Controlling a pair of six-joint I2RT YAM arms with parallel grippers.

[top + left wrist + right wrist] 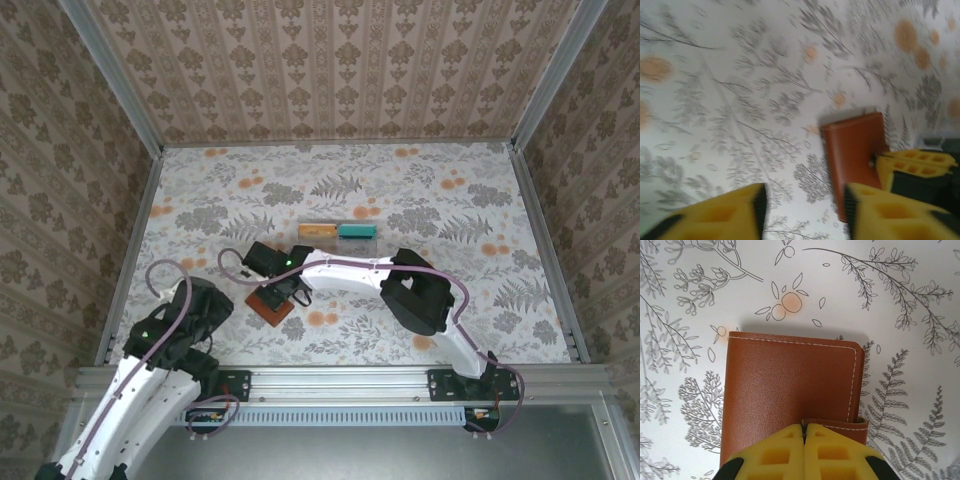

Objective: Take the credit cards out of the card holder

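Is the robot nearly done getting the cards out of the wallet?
No. Done: no cards are out yet. In hand: the right gripper is pinched shut at the edge of the card holder, which lies folded closed; the left gripper hovers open nearby. Left: opening it and checking for cards inside, hidden now.

The table [450, 200] is covered all over with a pale cloth printed with grey ferns and orange blossoms. A closed reddish-brown leather wallet [270, 308] with light stitching along its edge lies flat on it, toward the near left. Farther back, near the middle, an orange piece [316, 230] and a teal piece sit side by side on a clear container, the orange one on the left.
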